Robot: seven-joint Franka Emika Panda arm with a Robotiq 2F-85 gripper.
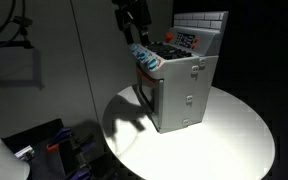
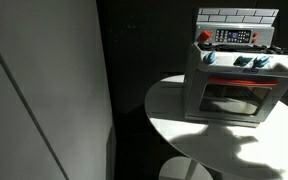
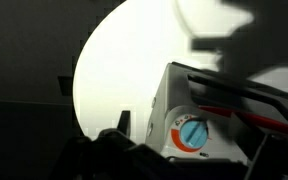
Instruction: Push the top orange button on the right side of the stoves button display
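The grey toy stove (image 1: 182, 90) stands on a round white table (image 1: 234, 130) and shows in both exterior views (image 2: 234, 95). Its small dark button display (image 1: 187, 40) with orange-red and white buttons sits under the white tiled back wall (image 2: 234, 36). My gripper (image 1: 134, 30) hangs above the stove's front edge, over the blue knobs (image 1: 147, 60), apart from the display. In the wrist view one blue knob with an orange ring (image 3: 191, 133) shows between my dark fingers (image 3: 189, 142), which look apart and empty. The gripper is out of the other exterior view.
A pale wall or panel (image 1: 54, 60) stands beside the table. Dark equipment with cables (image 1: 54, 150) lies low by the table's edge. Bare tabletop (image 2: 214, 140) lies in front of the oven door.
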